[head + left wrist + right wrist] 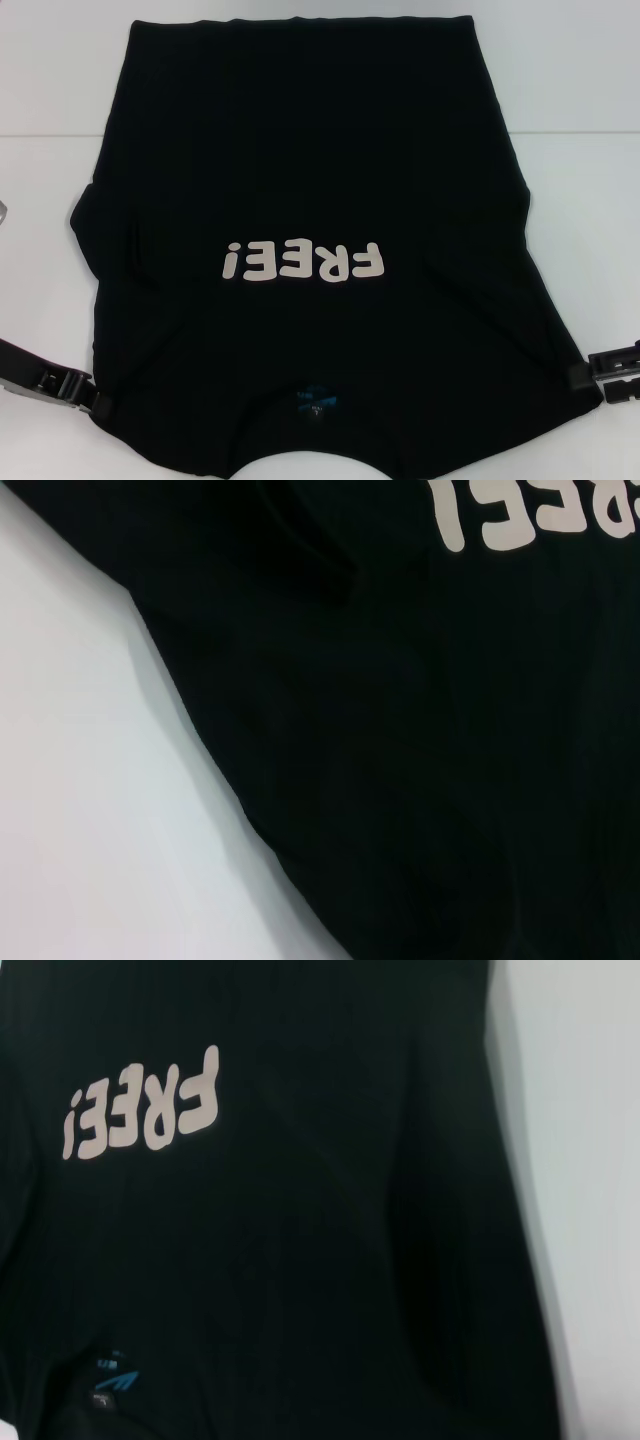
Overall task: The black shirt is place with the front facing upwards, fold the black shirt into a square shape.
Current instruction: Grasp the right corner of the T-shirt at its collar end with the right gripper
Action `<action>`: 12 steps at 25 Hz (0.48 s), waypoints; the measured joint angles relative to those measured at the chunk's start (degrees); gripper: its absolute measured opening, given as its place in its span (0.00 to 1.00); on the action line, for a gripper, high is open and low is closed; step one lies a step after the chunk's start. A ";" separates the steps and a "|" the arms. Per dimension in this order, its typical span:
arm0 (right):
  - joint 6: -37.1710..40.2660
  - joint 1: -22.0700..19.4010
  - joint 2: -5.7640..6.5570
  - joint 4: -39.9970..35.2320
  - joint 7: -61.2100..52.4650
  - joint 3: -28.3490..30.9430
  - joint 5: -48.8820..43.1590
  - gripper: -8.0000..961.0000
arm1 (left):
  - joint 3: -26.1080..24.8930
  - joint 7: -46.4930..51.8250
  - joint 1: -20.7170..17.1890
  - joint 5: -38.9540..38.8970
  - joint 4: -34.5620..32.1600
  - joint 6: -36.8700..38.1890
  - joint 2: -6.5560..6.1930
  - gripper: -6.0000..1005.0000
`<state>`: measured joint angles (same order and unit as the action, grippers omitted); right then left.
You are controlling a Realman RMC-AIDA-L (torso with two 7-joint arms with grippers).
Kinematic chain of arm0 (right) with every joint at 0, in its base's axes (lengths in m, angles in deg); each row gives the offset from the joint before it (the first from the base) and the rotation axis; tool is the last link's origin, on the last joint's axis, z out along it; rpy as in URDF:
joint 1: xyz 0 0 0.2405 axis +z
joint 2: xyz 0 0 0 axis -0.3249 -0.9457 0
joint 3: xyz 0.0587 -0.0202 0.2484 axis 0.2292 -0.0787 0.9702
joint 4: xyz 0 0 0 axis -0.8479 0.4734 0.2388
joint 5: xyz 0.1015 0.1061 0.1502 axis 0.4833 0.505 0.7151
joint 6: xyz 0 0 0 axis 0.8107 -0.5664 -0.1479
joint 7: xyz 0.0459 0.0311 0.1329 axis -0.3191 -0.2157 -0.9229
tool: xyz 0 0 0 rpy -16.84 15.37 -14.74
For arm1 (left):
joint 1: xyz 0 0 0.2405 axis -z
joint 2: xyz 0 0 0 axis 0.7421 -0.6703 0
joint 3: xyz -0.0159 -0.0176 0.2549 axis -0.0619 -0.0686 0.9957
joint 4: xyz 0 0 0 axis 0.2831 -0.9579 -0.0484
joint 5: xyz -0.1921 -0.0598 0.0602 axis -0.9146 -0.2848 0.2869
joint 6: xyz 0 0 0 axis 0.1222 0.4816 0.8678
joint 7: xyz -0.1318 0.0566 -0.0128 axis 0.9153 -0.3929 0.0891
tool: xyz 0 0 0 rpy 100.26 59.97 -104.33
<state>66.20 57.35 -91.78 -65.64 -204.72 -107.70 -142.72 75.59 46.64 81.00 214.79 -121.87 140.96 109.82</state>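
Shirt position: the black shirt point(310, 170) lies spread front-up on the white tabletop point(580, 80), collar nearest the robot, hem at the far side, the "FREE!" lettering point(303, 262) across the chest
Sleeves: they look tucked or bunched at both sides rather than laid out flat
Neck label: a small blue mark point(318, 400) sits just inside the collar
Left end effector: the left end effector point(88, 392) is at the near left edge of the shirt, touching or just beside the cloth; whether it is open or pinching fabric I cannot tell
Right end effector: the right end effector point(590, 375) is at the near right edge, likewise against the cloth; its opening cannot be made out either
Handling: likely light, soft and limp; it will sag and drag, and wrinkle if pulled unevenly
Where to grip: probably the two near shoulder corners, pinching top and bottom layers together, lifted evenly so the fold lands straight
Progress: the body is still at full length, so the fold looks not yet made
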 joint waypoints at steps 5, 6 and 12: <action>0.00 0.26 -0.18 0.34 0.26 -0.84 0.00 0.89 | 0.10 0.00 0.05 0.01 0.00 0.03 0.07 0.04; -0.01 0.26 -0.18 0.35 0.26 -0.96 0.00 0.89 | 0.09 0.00 0.05 0.01 0.00 0.04 0.06 0.04; -0.05 0.25 -0.19 0.25 0.28 -1.12 0.00 0.89 | 0.09 0.00 0.05 0.05 0.00 0.08 0.02 0.04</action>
<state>66.15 57.60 -91.97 -65.39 -204.45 -108.82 -142.72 75.68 46.64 81.05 214.85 -121.87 141.04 109.83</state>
